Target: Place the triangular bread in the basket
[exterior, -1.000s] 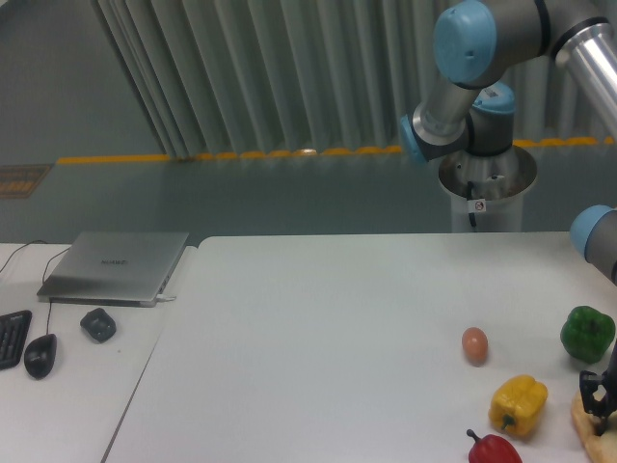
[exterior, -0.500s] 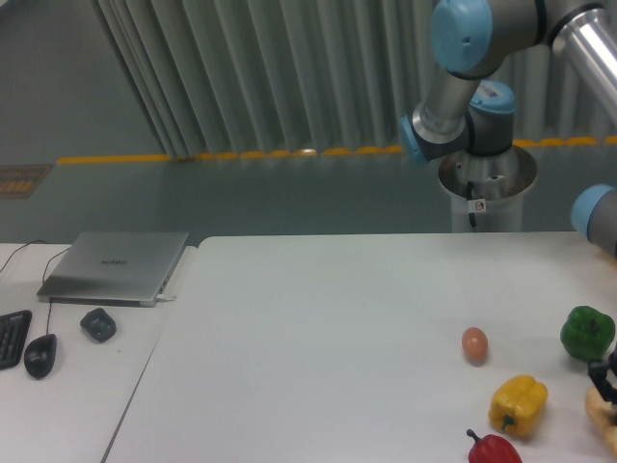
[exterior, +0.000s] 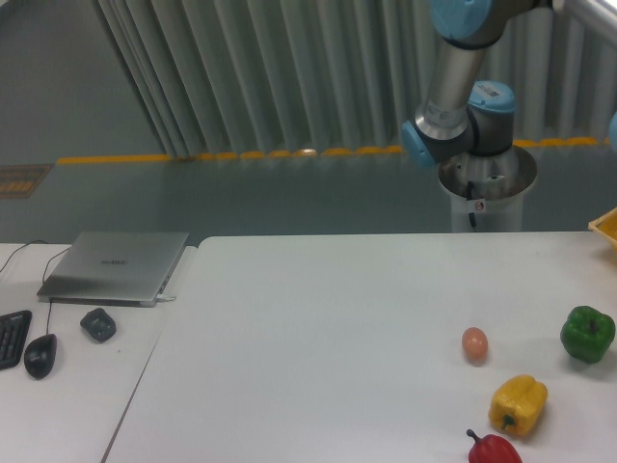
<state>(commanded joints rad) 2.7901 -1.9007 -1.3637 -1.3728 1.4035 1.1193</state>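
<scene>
The pincer is out of the camera's view, past the right edge, so I cannot tell whether it is open, closed or gripping anything. Only the arm shows, its blue-capped joints rising along the upper right to its grey pedestal behind the table. The triangular bread is not visible anywhere. A yellow-orange corner of the basket pokes in at the right edge, level with the table's far side. Nearest that edge sits a green pepper; below and left of it a yellow pepper, then a red pepper at the bottom edge, and a small brown egg further left. Far left, on a separate desk, lie a laptop, a mouse and a keyboard.
</scene>
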